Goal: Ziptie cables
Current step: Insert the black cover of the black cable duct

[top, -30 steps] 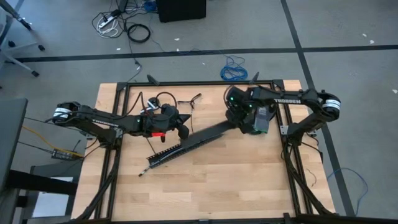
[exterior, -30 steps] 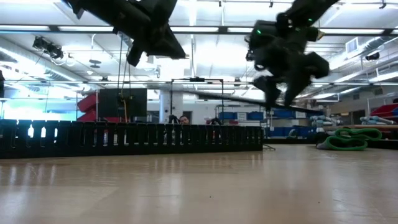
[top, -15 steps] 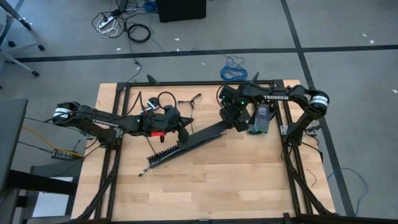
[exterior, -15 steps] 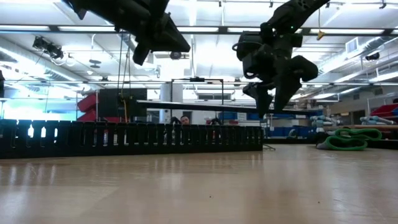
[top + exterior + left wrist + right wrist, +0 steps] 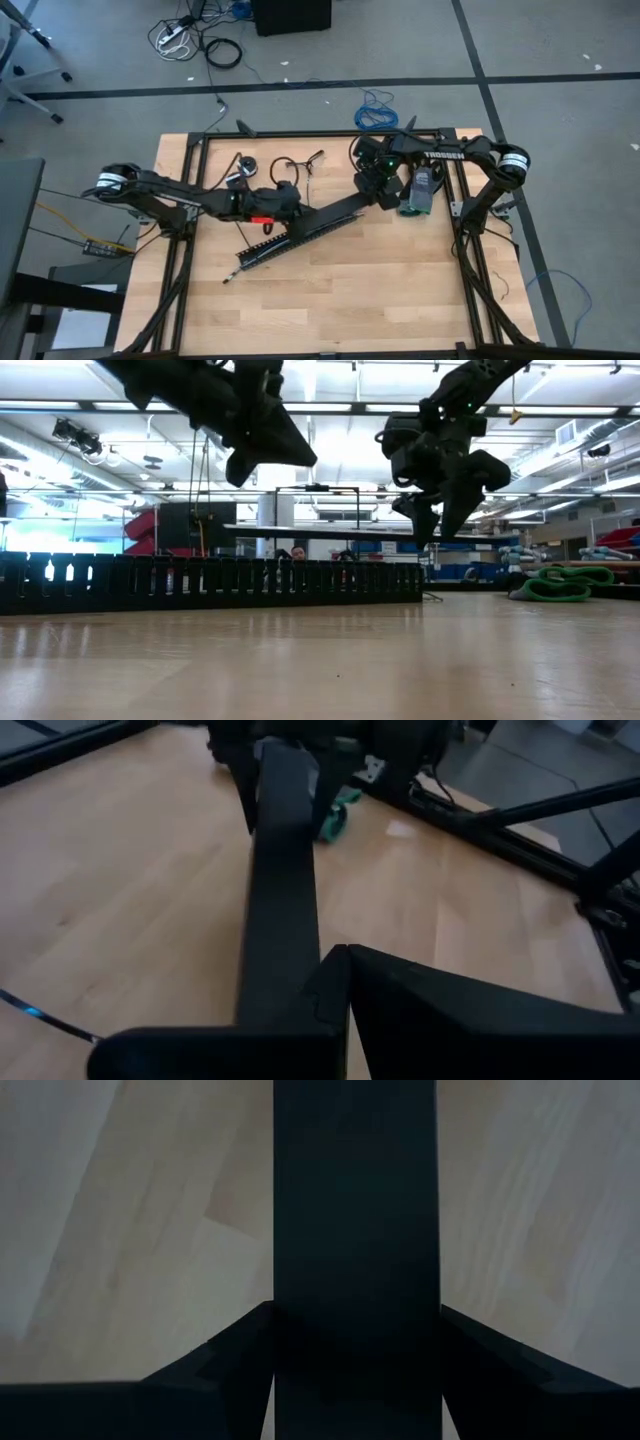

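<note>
— Two grippers; what are they doing?
— Right gripper has its fingers clamped on the wide black strip, lifted above the tabletop. Left gripper, fingers together, hovers beside it.
— Cables?
— Cannot tell.

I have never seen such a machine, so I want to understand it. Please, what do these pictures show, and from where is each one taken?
It is a robot with two dark arms at a wooden table. One picture looks down from above, one looks level across the tabletop, and two come from cameras on the wrists. The right gripper has its jaws closed on a smooth black strip, held above the table. A perforated black strip lies on the table. The left gripper, jaws shut, hovers near the held strip.
</note>
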Tool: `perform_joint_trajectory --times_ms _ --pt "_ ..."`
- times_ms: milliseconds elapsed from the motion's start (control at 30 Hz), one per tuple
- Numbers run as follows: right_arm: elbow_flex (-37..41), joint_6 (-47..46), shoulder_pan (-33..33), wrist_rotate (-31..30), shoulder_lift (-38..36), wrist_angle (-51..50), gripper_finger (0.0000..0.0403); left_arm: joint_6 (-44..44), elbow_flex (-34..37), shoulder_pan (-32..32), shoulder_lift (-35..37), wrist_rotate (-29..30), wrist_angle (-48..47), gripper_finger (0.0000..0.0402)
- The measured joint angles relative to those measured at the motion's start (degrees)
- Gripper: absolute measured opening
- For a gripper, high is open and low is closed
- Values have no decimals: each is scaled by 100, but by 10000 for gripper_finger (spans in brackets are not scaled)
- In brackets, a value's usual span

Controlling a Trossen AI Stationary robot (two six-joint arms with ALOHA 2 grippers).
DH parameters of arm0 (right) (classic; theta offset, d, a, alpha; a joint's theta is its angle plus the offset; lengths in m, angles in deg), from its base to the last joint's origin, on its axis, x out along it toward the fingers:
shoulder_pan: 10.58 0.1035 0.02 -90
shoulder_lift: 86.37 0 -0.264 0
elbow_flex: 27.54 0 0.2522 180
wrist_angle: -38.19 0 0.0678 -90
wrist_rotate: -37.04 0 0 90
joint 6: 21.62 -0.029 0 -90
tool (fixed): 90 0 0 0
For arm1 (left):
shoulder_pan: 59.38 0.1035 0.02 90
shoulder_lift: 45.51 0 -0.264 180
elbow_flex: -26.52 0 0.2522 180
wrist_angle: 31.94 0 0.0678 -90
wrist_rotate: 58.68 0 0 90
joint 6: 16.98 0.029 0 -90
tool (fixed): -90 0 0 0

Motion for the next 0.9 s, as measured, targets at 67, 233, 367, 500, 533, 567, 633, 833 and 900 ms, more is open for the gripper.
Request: perform_joint_trajectory --times_ms 67,233,367,500,533,567,633,833,900 --pt "2 0 -60 -1 0 -1 229 0 0 0 -84 -4 42 0" --pt "36 85 -179 1 0 24 229 24 0 0 -340 -6 186 0" --pt "215 174 -222 3 0 59 229 22 0 0 -549 -78 229 0" --pt "292 182 -225 2 0 174 229 22 0 4 -614 -107 391 0" --pt "298 191 -227 -1 0 178 229 22 0 4 -616 -106 392 0" --pt "299 206 -227 -3 0 166 229 24 0 4 -616 -107 395 0" --pt "299 223 -229 -1 0 175 229 28 0 4 -616 -105 389 0" --pt "332 325 -227 -3 -13 102 229 28 0 4 -616 -169 348 0" --pt "453 362 -255 -12 -96 126 229 24 0 4 -616 -209 325 0"
